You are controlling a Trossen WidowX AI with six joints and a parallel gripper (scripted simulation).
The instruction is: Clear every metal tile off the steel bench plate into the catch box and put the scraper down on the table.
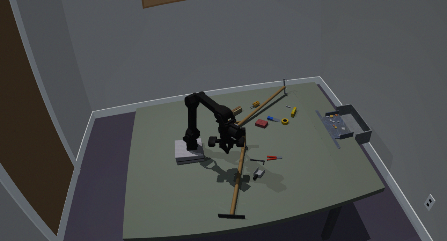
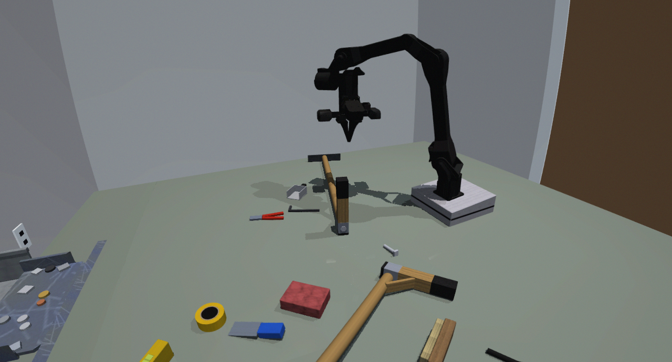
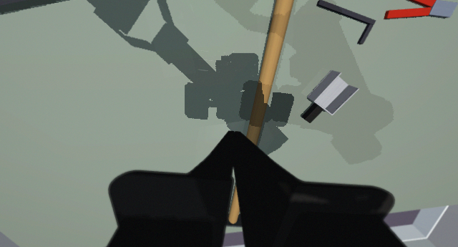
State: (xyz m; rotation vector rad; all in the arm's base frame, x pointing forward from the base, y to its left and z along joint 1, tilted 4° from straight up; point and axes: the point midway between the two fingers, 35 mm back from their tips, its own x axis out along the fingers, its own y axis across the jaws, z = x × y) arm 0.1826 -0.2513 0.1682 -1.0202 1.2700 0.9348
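Currently, the long wooden-handled scraper (image 1: 237,186) (image 2: 326,166) (image 3: 273,57) is lying on the grey-green table (image 1: 156,192) (image 2: 211,256) (image 3: 107,139), its round, honey-brown shaft running out from near the middle towards one edge. A wide, flat black blade (image 1: 231,216) (image 2: 324,157) is crossing the shaft's outer end like the bar of a T, while at the inner end a squared wooden grip (image 1: 244,141) (image 2: 343,209) is standing up, showing a black cap and a grey metal foot with a bolt in the exterior view. Shadows of the arm are darkening part of the shaft.

Above it, the black gripper (image 1: 227,152) (image 2: 349,140) (image 3: 233,137) is hovering with its fingertips pressed together, holding nothing and pointing downwards. A small open metal scoop (image 1: 259,172) (image 2: 295,192) (image 3: 333,92) with a black handle, a black L-shaped hex key (image 1: 257,160) (image 2: 305,210) (image 3: 345,12) and red-handled pliers (image 1: 271,157) (image 2: 274,215) (image 3: 411,12) are lying to one side of the shaft.

Well apart from the scraper, small silver, orange, yellow and dark tiles (image 1: 343,128) (image 2: 25,289) are lying scattered over the scratched, blue-grey steel bench plate (image 1: 328,127) (image 2: 56,289). The grey, high-walled catch box (image 1: 364,136) (image 2: 13,264) is sitting at the plate's far end.
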